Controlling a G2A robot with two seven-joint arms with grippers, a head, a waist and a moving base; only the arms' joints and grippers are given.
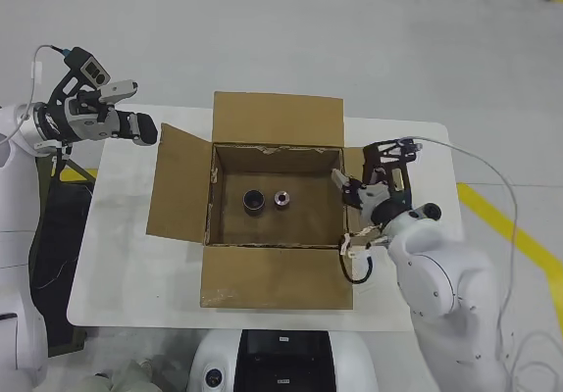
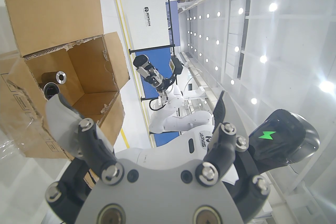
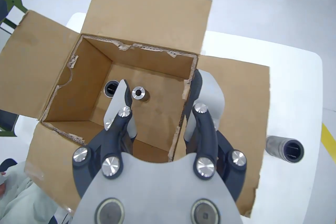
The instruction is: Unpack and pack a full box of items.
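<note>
Our right gripper (image 3: 160, 80) hangs spread and empty above the right wall of the box (image 3: 152, 62). The silver-topped cylinder (image 3: 139, 94) and dark-rimmed cylinder (image 3: 110, 88) stand upright on its floor, inward and below. Our left gripper (image 1: 147, 128), also spread, is well apart.

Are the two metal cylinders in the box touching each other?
Apart. The top view shows a strip of bare box floor between the dark cylinder and the silver cylinder.
</note>
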